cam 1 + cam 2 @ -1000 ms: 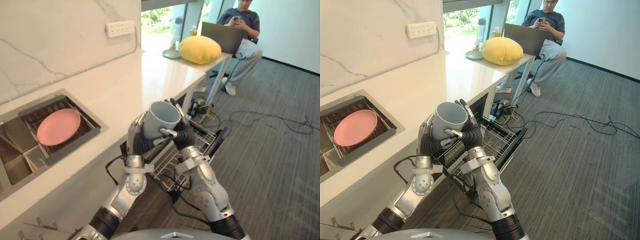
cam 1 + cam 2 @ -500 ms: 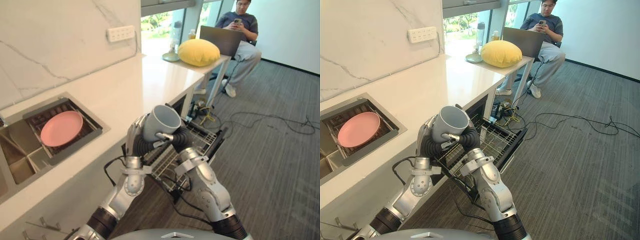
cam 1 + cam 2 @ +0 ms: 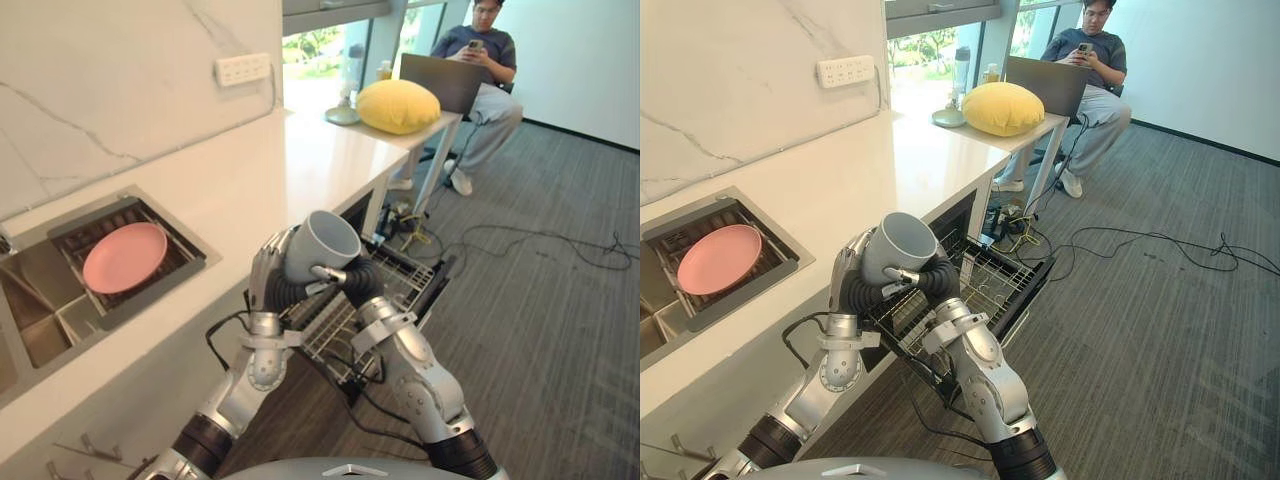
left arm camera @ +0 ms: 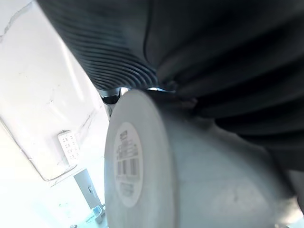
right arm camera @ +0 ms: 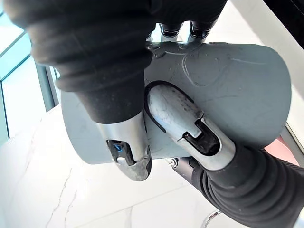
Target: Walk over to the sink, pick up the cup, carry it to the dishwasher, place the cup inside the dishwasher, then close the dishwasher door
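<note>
- White stone surface (image 3: 250,180) runs along your left, with a sink (image 3: 40,290) cut into it and a pink plate (image 3: 124,256) lying on a rack in the sink.
- You hold the grey cup (image 3: 322,243) in the air between both hands, just off the surface's front edge. It is tilted, with its mouth facing up.
- Your left hand (image 3: 268,272) wraps its fingers up the cup's left side.
- Your right hand (image 3: 352,278) is clamped on the opposite side, with its thumb and fingers pressed to the cup's wall in the right wrist view.
- A barcode sticker (image 4: 127,164) sits on the cup's base.
- Below the cup, the dishwasher's wire rack (image 3: 400,282) stands pulled out over the grey carpet.
- Further back, a person (image 3: 482,60) sits behind a laptop (image 3: 440,80), with a yellow cushion (image 3: 398,104) beside it.
</note>
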You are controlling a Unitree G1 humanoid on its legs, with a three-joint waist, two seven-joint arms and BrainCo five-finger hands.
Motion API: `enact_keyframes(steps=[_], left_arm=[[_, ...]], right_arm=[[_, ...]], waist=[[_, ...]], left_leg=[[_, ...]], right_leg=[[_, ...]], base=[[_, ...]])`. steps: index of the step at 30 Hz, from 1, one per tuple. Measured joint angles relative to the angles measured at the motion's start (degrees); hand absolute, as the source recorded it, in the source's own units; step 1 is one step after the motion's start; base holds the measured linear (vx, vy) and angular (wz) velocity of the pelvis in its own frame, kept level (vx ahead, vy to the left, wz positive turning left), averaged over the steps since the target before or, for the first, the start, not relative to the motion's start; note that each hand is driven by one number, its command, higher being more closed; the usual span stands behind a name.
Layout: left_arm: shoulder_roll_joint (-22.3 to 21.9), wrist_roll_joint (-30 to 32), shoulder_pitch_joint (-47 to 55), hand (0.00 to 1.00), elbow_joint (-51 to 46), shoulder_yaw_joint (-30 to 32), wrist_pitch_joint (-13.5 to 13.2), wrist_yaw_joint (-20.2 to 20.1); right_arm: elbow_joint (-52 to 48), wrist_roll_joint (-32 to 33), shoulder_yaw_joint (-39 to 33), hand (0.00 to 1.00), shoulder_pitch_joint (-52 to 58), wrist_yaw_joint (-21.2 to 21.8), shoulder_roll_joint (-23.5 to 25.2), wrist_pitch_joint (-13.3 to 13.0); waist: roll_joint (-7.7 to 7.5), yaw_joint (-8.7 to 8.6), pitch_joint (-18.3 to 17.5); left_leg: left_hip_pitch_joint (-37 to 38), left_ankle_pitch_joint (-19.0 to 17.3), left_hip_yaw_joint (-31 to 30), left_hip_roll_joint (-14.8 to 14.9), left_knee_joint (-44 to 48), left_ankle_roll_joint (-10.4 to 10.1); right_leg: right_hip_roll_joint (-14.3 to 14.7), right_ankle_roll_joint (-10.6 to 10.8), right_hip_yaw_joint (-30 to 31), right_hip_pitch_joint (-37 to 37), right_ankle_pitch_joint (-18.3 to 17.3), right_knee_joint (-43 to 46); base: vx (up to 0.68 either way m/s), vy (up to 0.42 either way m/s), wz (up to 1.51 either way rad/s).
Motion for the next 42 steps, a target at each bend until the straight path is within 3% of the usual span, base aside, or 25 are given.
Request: enact_keyframes(steps=[6,17,29,30,42], left_arm=[[-0.01,-0.02,-0.02,1.00,-0.02,-0.11,0.00,0.19],[-0.04,-0.11,-0.01,1.00,-0.02,-0.20,0.27,0.85],[-0.10,-0.13,0.03,1.00,-0.01,0.40,0.28,2.19],[-0.10,-0.13,0.05,1.00,-0.01,0.46,0.28,2.39],[-0.11,2.24,0.09,1.00,-0.07,0.73,-1.00,2.59]], right_arm=[[0.00,0.80,1.02,1.00,0.37,-2.48,0.10,-2.53],[-0.05,-2.17,1.00,1.00,0.38,-3.72,1.42,-4.83],[-0.10,-2.65,-0.04,1.00,0.37,-3.68,2.92,-5.53],[-0.10,-2.64,-0.27,0.00,0.35,-3.55,3.01,-5.53],[1.24,-0.89,-0.16,0.00,0.34,-1.32,3.04,-4.26]], waist=[[0.00,-0.27,0.00],[0.01,-0.45,0.00],[0.04,-0.41,0.01],[0.05,-0.40,0.02],[0.13,-0.34,-0.01]], left_leg=[[-0.15,0.00,-0.21,-0.16,-0.01,-0.02],[-0.45,-0.02,-0.59,-0.17,0.00,-0.04],[-0.51,-0.01,-0.87,-0.19,0.01,-0.04],[-0.52,-0.01,-0.90,-0.19,0.00,-0.04],[-0.85,0.20,-2.20,-0.34,0.01,-0.03]], right_leg=[[-0.12,-0.01,0.04,-0.08,0.00,0.10],[-0.13,0.01,-0.33,-0.07,0.00,-0.19],[-0.11,0.09,-0.73,0.04,-0.06,-0.31],[-0.11,0.09,-0.83,0.04,-0.06,-0.29],[-0.15,0.05,-1.94,0.25,-0.38,-0.25]], base=[[0.00,0.000,0.01],[0.00,0.000,0.01],[0.00,0.000,0.00],[0.00,0.000,0.00],[0.01,0.000,0.05]])
